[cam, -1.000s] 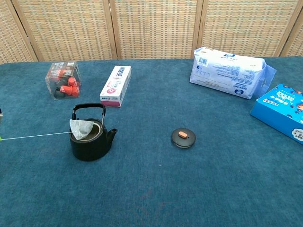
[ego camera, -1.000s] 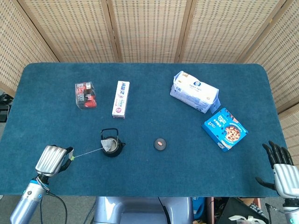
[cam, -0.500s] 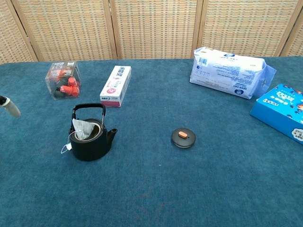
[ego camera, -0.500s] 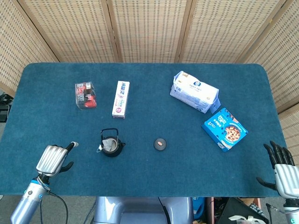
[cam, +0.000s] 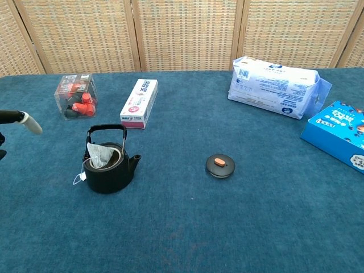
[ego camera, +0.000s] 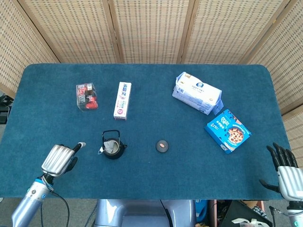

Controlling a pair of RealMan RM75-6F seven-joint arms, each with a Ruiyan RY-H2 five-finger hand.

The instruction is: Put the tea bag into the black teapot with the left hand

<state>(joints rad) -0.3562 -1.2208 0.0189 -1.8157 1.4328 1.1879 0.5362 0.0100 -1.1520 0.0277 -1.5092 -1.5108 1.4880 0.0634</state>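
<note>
Chest view: tea bag [cam: 98,155] sits inside the open mouth of the black teapot [cam: 109,168], corner poking above the rim, its string draped over the side with the small tag [cam: 82,176] hanging against the pot wall. I read that as placement done. Left hand [ego camera: 60,158] holds nothing, hovering above the desk [ego camera: 142,123] well to the left of the pot; one finger points out toward it, the others look curled, so I call it released. Right hand [ego camera: 285,171] idles at the desk's near right corner, fingers spread, empty.

Lid [cam: 220,165] is off, flat on the felt to the right, which is why the mouth is clear. Pot looks like matte cast iron, squat, with an upright bail handle. Bag is limp paper mesh. Desk cover is blue napped fabric.
</note>
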